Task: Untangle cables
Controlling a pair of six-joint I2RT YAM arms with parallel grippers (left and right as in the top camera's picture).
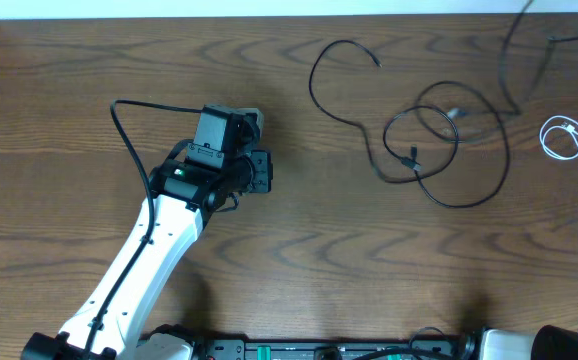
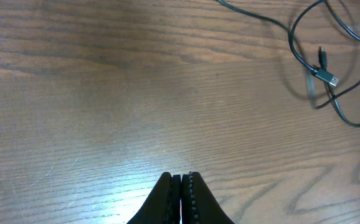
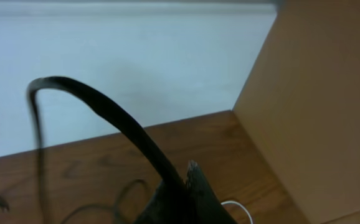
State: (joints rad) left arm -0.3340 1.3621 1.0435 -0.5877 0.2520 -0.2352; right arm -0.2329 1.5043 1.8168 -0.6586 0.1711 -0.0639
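The left gripper (image 2: 181,180), jaws pressed together and holding nothing, hovers over the brown wooden table (image 1: 369,250), well apart from the thin black cable's (image 2: 323,75) loops to its right. The right gripper (image 3: 189,182) pinches that cable near the far right corner. The thin white coiled cable (image 1: 566,126) lies just beside it.

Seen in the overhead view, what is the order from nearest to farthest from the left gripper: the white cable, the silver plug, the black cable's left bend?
1. black cable's left bend, up and right of the left gripper
2. silver plug, inside the tangle
3. white cable, at the right edge
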